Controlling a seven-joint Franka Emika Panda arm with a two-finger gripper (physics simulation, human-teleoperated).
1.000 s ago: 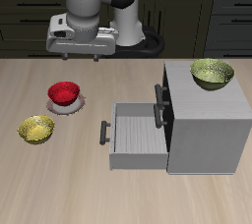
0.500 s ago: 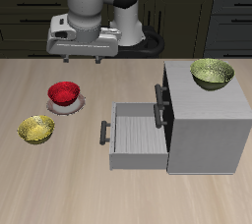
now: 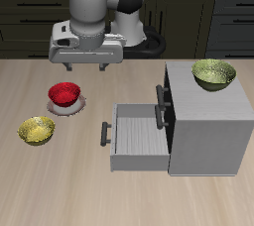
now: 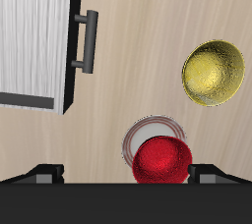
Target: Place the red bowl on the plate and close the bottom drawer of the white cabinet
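The glossy red bowl (image 3: 63, 93) rests on the plate (image 3: 67, 107), whose pale rim shows around it; in the wrist view the red bowl (image 4: 161, 159) covers most of the plate (image 4: 146, 130). The bottom drawer (image 3: 137, 136) of the white cabinet (image 3: 208, 121) stands pulled out, its dark bar handle (image 3: 105, 133) facing the bowls. The wrist view also shows the drawer (image 4: 34, 31) and its handle (image 4: 91, 41). My gripper (image 3: 85, 65) hangs open and empty in the air behind the red bowl, well above the table. Its fingertips (image 4: 45, 172) hold nothing.
A yellow-gold bowl (image 3: 37, 130) sits on the table nearer the front edge than the plate, also seen in the wrist view (image 4: 214, 73). An olive-green bowl (image 3: 213, 73) stands on top of the cabinet. The upper drawer front (image 3: 162, 96) is shut.
My gripper has shifted a little toward the table's front and toward the cabinet side, staying open. Bowl, plate and drawer have not moved.
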